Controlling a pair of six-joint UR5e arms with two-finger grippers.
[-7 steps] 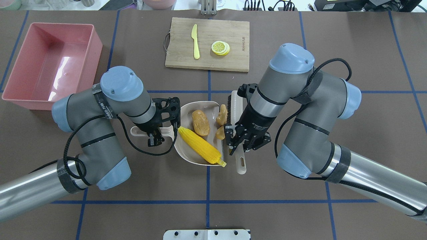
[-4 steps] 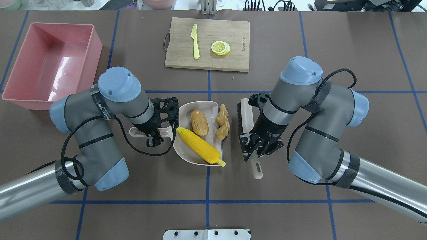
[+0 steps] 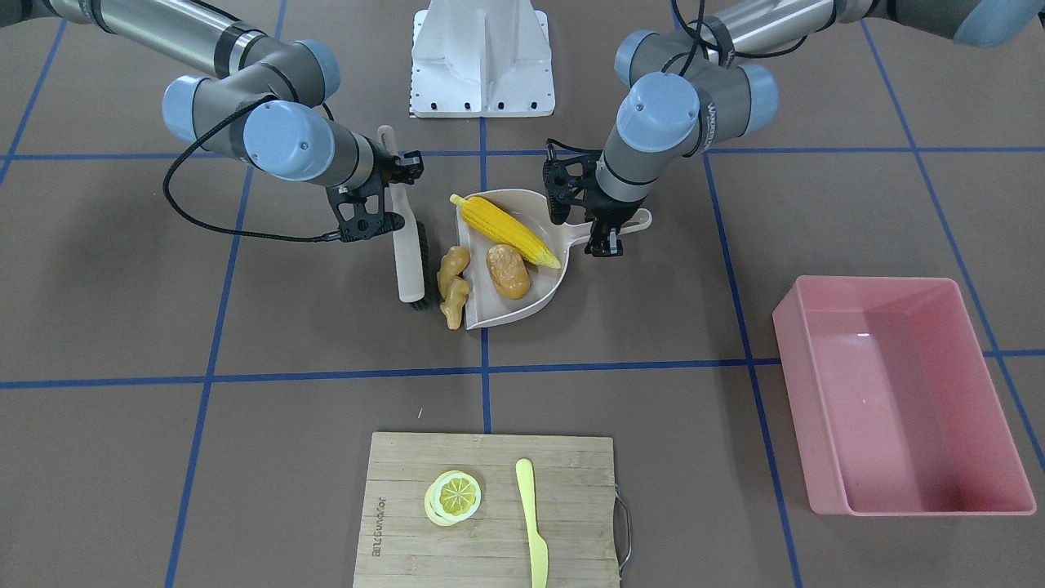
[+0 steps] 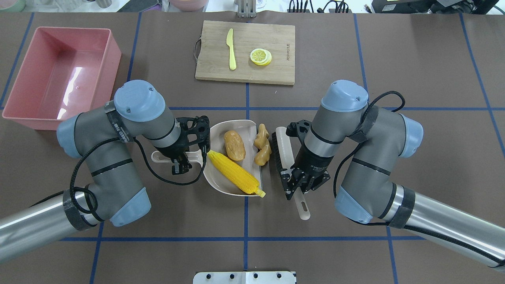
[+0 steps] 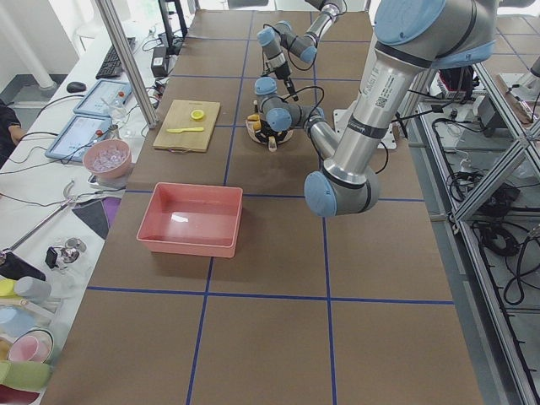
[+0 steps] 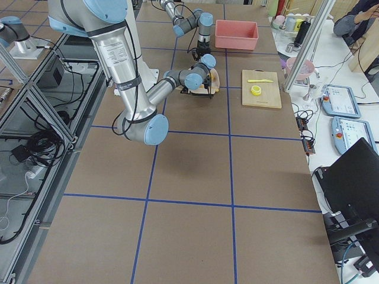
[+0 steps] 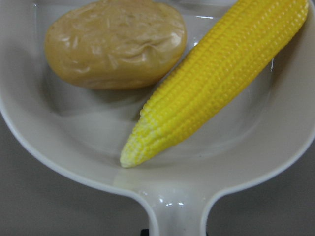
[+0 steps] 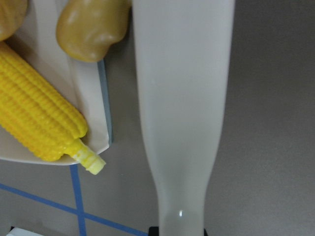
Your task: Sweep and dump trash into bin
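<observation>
The left jaws are clamped on the handle of the dustpan (image 4: 216, 136), which holds the corn (image 4: 234, 176) and potato (image 4: 234, 145), while the right jaws grip the brush (image 4: 285, 146) handle, its bristles just beside the ginger (image 4: 262, 150) on the surface at the pan's lip, with the pink bin (image 4: 59, 71) well apart.

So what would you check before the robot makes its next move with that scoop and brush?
1. Yellow corn cob inside the beige plastic dustpan: ok, though its stem tip overhangs the lip.
2. Brown lumpy potato inside the dustpan: ok.
3. Knobbly tan ginger root inside the dustpan: not ok. It lies at the open lip, between the dustpan and the white long-handled brush.
4. Dustpan handle clamped by the left gripper: ok.
5. Brush handle clamped by the right gripper: ok.
6. Large pink plastic bin upright with its top open: ok.
</observation>
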